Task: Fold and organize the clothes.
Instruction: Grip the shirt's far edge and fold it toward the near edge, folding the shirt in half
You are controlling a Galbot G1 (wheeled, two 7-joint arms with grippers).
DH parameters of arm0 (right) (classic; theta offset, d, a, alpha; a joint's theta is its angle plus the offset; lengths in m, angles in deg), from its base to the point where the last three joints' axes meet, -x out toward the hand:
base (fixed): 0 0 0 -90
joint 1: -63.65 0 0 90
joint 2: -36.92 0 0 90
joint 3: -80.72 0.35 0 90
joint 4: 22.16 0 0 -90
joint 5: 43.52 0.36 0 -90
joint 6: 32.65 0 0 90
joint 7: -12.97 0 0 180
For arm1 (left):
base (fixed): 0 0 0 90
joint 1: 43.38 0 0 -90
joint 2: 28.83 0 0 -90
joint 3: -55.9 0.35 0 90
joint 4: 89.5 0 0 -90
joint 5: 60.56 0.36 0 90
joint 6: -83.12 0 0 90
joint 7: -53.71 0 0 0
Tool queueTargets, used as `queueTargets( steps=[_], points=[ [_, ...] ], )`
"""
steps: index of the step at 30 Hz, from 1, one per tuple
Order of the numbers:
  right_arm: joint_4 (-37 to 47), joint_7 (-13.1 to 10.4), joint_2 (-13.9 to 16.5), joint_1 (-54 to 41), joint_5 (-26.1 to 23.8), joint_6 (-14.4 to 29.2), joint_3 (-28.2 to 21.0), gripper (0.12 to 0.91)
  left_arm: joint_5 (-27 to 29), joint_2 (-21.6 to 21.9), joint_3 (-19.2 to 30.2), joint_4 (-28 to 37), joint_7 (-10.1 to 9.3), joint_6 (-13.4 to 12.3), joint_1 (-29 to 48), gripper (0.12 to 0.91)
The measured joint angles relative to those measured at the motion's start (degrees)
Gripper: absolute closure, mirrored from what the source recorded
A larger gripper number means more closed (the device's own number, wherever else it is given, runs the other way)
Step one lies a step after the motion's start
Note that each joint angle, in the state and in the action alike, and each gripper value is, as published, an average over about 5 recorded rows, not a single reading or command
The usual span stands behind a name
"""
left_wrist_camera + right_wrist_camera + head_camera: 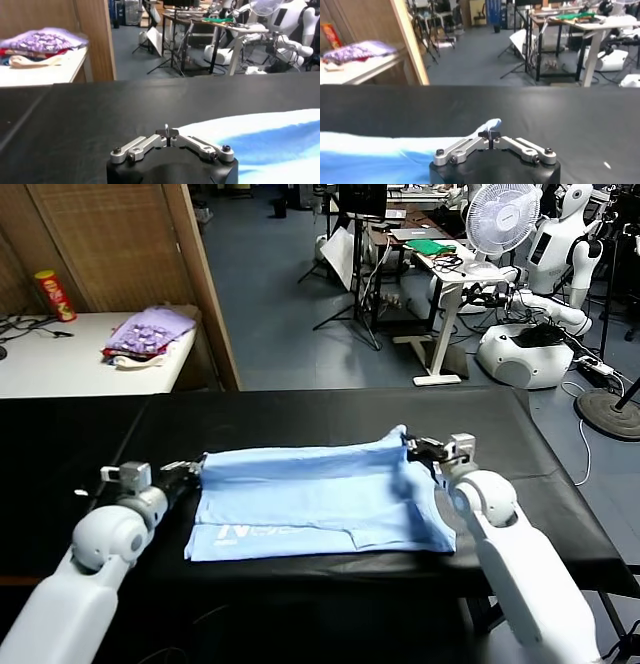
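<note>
Head view: the light-blue T-shirt (320,499) lies partly folded across the middle of the black table (300,416), its white lettering toward the near left corner. The left gripper (196,467) sits at the shirt's far left corner, and the right gripper (412,446) sits at the far right corner, where the fabric rises into a small peak. Beyond the black table, a white side table (60,364) carries a purple pile of clothes (148,334) and a red can (55,295). A white fan (503,217) stands in the background on the right. Left wrist view: the left gripper (167,135) has its jaws drawn almost fully together just above the black surface, beside the pale-blue shirt edge (260,135); the shirt's corner is pinched between them. Right wrist view: the right gripper (491,135) has its jaws clamped together on a small tuft of blue fabric that projects beyond the tips, with the remainder of the shirt (375,155) spreading away over the table.
</note>
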Motion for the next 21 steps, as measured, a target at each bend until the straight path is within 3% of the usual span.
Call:
queueTargets(
  steps=[12,21],
  points=[
    [-8.9,-2.0,2.0,6.9,-1.7,-6.5,1.4,0.904,5.1,0.6,-1.9,-4.8,0.25,-0.3,-8.6,0.903],
    [-12.5,-2.9,1.7,11.4,-2.6,-7.1,2.5,0.904,8.9,0.0,-2.4,-6.8,0.29,-0.6,-13.5,0.903]
  ],
)
